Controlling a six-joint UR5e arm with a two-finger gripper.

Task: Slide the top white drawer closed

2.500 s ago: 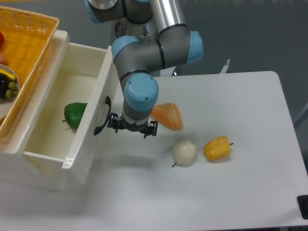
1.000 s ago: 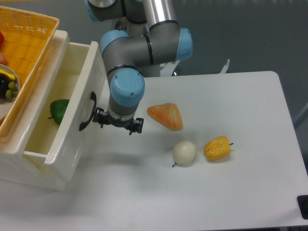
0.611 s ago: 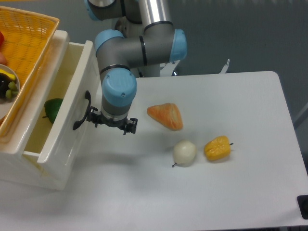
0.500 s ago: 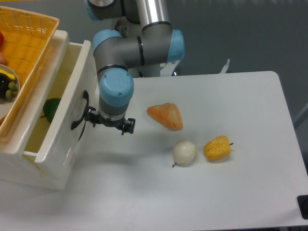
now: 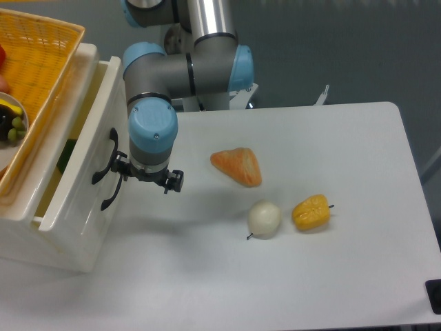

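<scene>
White and matte, the surface carries the cabinet at its left edge. Farthest left, a yellow wicker basket sits on the cabinet top. Just below it the top white drawer stands only narrowly open, a sliver of a green pepper showing in the gap. Its black handle is on the front, with the lower drawer's handle just beneath. The pincer hangs right beside the front, at handle height; it is wide open, and it seems to hold nothing. Further right lie an orange piece, a white bulb and a yellow pepper.

Risk: an off-centre push could skew and jam the drawer, or a finger could snag the handle.
</scene>
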